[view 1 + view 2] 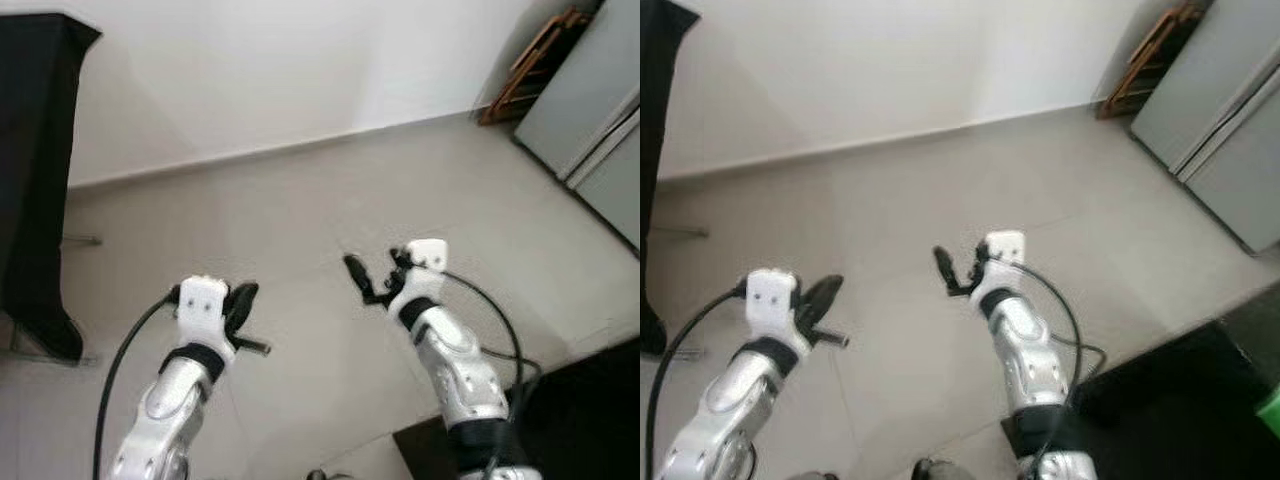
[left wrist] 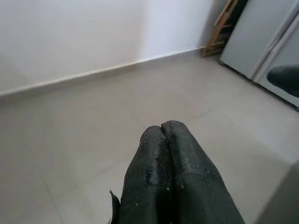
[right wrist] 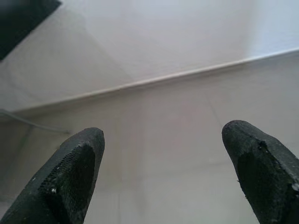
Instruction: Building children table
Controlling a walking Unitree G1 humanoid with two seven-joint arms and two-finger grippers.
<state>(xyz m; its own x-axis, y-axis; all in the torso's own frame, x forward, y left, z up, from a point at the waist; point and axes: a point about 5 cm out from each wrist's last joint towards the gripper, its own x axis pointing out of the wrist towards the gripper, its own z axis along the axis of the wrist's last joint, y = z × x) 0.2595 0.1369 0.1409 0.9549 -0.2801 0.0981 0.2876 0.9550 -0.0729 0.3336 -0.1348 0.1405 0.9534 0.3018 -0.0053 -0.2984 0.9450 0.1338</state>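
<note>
Both arms raised over pale grey tiled floor [image 1: 300, 200]. Left tool [image 2: 163, 128]: fingers pressed together, empty. Right tool [image 3: 163, 135]: fingers spread wide, empty. Folded wooden frame [image 1: 530, 60] leans against white wall, far corner.

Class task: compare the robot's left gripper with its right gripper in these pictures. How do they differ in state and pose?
The left gripper has its fingers pressed together, while the right gripper has its fingers spread wide apart. In the head views the left gripper is held lower in the picture, nearer the robot; the right gripper reaches further forward. Both are black-fingered, empty, and held above the bare tiled floor.
</note>
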